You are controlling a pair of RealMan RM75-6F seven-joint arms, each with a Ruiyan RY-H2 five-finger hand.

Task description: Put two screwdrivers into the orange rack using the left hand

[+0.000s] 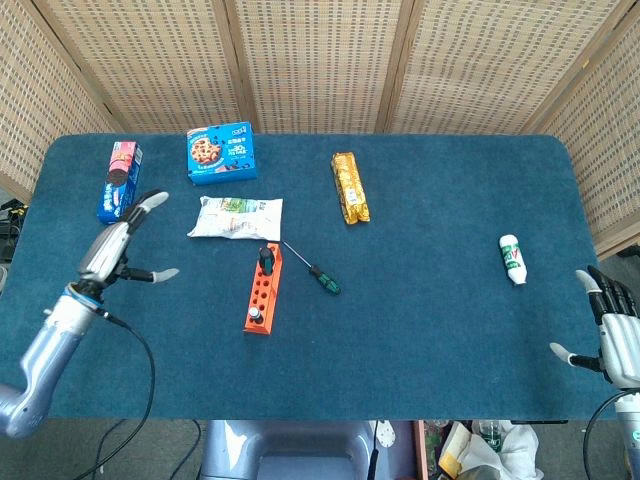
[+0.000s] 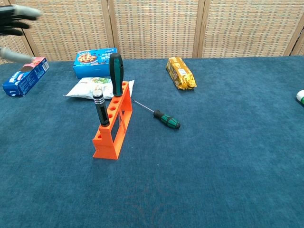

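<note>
- In the chest view the left hand [image 2: 13, 16] was cut off at the top left corner and blurred, so only dark fingers and a pale tip could be made out there.
- In the head view the left hand [image 1: 122, 243] showed whole, well to the left of the orange rack [image 1: 262, 290], fingers spread and holding nothing.
- The right hand [image 1: 612, 335] sat at the lower right edge of the head view, far right of the rack, partly cut off by the frame, fingers apart and empty.
- The rack stood on the blue bench [image 1: 430, 330]; the hole count along its top was hard to read.
- A green-handled screwdriver [image 2: 115, 75] stood upright in the rack's far end, and a black-handled screwdriver [image 2: 99, 109] stood upright near its front end.
- Both were well apart from the left hand, with bare bench between.
- A third screwdriver [image 2: 165, 118] lay flat just to the right of the rack, untouched.
- A white packet [image 1: 237, 217] lay just behind the rack.
- A blue cookie box [image 1: 221, 152] lay farther behind it, and a blue biscuit pack [image 1: 119, 182] sat behind and to its left, near the left hand.
- A gold packet [image 1: 350, 187] lay behind and right of the rack; a small white bottle [image 1: 513, 259] lay far to its right, cut off at the edge in the chest view.
</note>
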